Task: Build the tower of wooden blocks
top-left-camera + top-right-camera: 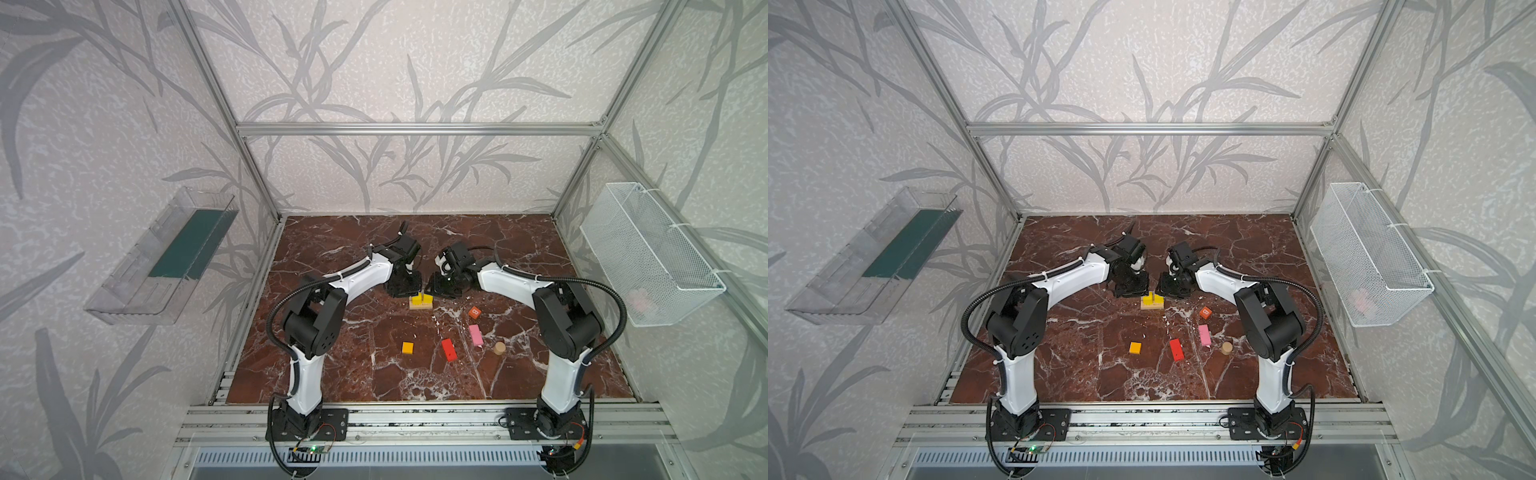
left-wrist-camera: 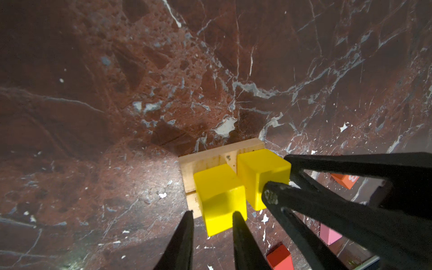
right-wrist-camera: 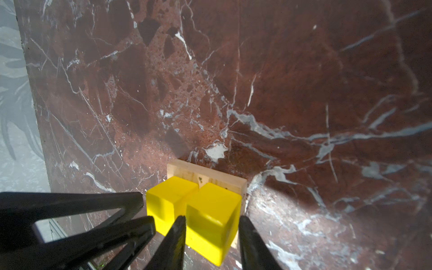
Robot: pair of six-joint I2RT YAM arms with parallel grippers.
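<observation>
Cubes (image 2: 219, 187), yellow, atop tan planks (image 2: 210, 159), left pincer (image 2: 214, 212) and right pincer (image 3: 211, 217) astride

Bare tabletop (image 1: 324, 332) left of tower (image 1: 420, 302)

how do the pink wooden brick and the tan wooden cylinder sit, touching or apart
Apart. In both top views a strip of red marble table shows between the pink wooden brick and the tan wooden cylinder.
</observation>
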